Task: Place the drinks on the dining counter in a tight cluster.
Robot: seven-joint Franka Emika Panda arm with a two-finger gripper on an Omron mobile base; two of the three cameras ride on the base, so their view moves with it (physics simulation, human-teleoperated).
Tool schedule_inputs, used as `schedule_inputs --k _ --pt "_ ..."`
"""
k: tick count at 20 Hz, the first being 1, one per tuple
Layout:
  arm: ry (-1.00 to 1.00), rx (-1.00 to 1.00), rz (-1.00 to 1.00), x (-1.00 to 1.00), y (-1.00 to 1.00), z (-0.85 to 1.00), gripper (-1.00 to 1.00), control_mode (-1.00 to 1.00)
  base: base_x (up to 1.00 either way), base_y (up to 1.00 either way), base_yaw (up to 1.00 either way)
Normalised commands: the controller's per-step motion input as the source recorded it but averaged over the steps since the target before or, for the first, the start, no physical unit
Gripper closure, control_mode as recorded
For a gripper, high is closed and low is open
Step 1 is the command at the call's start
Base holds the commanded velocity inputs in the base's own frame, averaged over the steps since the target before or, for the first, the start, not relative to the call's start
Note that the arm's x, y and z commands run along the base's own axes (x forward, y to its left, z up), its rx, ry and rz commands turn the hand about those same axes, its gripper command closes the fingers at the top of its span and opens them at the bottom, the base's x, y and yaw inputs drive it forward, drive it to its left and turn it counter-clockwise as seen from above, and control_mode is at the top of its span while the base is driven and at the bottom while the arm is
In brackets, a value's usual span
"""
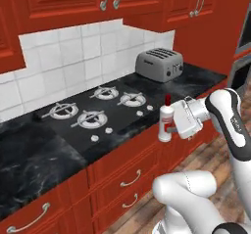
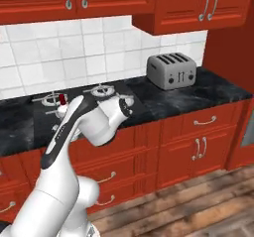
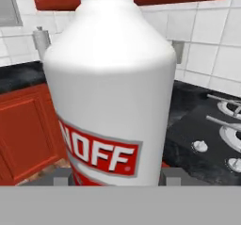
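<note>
In front of me runs the black counter (image 1: 44,154) with red cabinets under it, a white tiled wall behind, the stove (image 1: 98,113) set into the top and a toaster (image 1: 159,64) at the far end; this is not the dining counter, so by my reckoning the carry is what lies ahead. My arm (image 1: 228,123) rises from the base, bends at the elbow and reaches forward and sideways, so that my hand hangs in the air just off the counter's front edge, level with the stove knobs. My gripper (image 1: 171,126) points roughly level toward the counter, and its jaws are closed partway on the white bottle (image 1: 165,123), low on the body at about the red label. The bottle sits right between my fingertips (image 3: 60,176), touching both, with no gap that I can see in the hand view, where it stands close against the camera. Its long axis is upright, red cap (image 1: 167,100) on top, crosswise to the line of my hand, and it looks clear of the counter, carried rather than standing. The point that matters for the move, as I judge it, is keeping that axis upright while the base turns away toward the dining counter, since I hold the bottle low and it could tip in the grip.
</note>
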Motion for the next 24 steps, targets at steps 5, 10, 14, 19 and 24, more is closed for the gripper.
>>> schedule_inputs --k 5,10,14,19,24 --pt "0.0 0.0 0.0 0.0 0.0 0.0 1.0 1.0 0.0 -0.32 -0.84" --pt "0.0 0.0 0.0 0.0 0.0 0.0 1.0 1.0 0.07 -0.2 -0.84" --pt "0.0 0.0 0.0 0.0 0.0 0.0 1.0 1.0 0.0 -0.28 -0.79" --pt "0.0 0.0 0.0 0.0 0.0 0.0 1.0 1.0 0.07 -0.67 -0.57" --pt "0.0 0.0 0.0 0.0 0.0 0.0 1.0 1.0 0.74 -1.0 0.07"
